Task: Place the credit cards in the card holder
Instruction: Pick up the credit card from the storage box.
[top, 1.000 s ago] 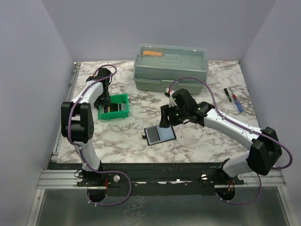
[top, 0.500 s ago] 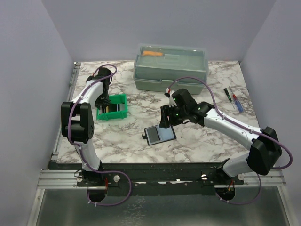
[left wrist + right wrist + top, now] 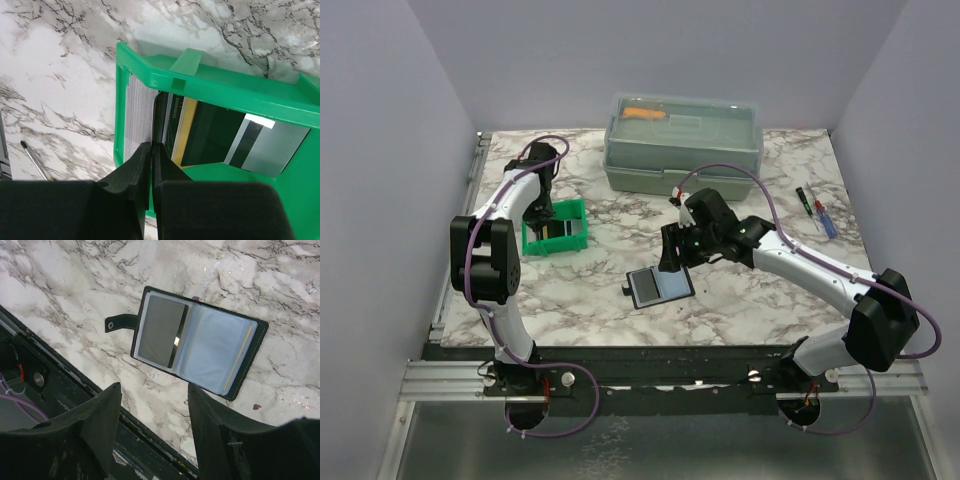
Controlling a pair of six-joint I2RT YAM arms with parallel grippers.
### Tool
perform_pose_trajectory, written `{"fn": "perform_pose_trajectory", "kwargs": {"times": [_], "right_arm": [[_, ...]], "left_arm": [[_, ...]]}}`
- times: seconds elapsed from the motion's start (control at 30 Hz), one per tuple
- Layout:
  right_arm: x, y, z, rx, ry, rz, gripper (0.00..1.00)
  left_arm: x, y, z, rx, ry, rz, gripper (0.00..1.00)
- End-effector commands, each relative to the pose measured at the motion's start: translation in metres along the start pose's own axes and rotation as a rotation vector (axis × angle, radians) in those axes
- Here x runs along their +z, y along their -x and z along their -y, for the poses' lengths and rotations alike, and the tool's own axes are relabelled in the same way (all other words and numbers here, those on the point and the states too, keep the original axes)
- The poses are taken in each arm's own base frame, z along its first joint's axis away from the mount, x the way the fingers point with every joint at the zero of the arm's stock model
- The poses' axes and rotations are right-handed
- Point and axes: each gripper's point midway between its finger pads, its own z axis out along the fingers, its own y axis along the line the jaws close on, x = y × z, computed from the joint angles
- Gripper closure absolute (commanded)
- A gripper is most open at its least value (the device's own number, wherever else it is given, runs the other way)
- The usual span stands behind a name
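The card holder [image 3: 660, 287] lies open and flat on the marble table, pale pockets up [image 3: 197, 347]. One grey card [image 3: 161, 330] sits in its left pocket, and a yellowish edge shows in the right one. My right gripper [image 3: 670, 258] hovers just above and behind it, open and empty [image 3: 155, 387]. The credit cards [image 3: 137, 115] stand on edge in the small green bin [image 3: 225, 85], grey, yellowish and silver. My left gripper [image 3: 542, 222] reaches into the bin [image 3: 578, 210], its jaws [image 3: 151, 146] pressed together on the edge of a dark thin card [image 3: 160, 117].
A big grey-green lidded toolbox [image 3: 683, 143] stands at the back centre. Small screwdrivers [image 3: 818, 212] lie at the right edge. A thin dark tool [image 3: 32, 160] lies left of the bin. The table's front rail [image 3: 30, 365] runs close below the holder.
The green bin has shifted slightly to the left. The right arm and the card holder have barely moved.
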Motion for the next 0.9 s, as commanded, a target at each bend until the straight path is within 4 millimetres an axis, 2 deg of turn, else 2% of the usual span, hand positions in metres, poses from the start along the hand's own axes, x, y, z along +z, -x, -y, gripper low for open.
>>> {"fn": "perform_pose_trajectory", "kwargs": {"times": [0.0,0.1,0.37,0.53,0.67,0.87], "right_arm": [[0.001,0.005,-0.005,-0.005,0.022,0.004,0.41],[0.001,0.005,-0.004,-0.003,0.020,0.002,0.41],[0.001,0.004,-0.003,-0.002,0.016,0.000,0.42],[-0.001,0.006,-0.002,-0.003,0.007,0.010,0.41],[-0.003,0.007,0.002,0.001,-0.023,0.022,0.41],[-0.009,0.012,0.014,0.018,-0.060,0.054,0.39]], "left_arm": [[-0.013,0.010,-0.009,-0.008,0.036,0.036,0.94],[-0.014,0.010,-0.008,-0.011,0.036,0.035,1.00],[-0.020,0.014,-0.008,-0.023,0.034,0.036,1.00],[-0.033,0.021,-0.009,-0.037,0.018,0.050,1.00],[-0.060,0.027,-0.010,-0.052,-0.005,0.078,1.00],[-0.128,0.036,0.009,-0.089,-0.227,0.155,1.00]]}}
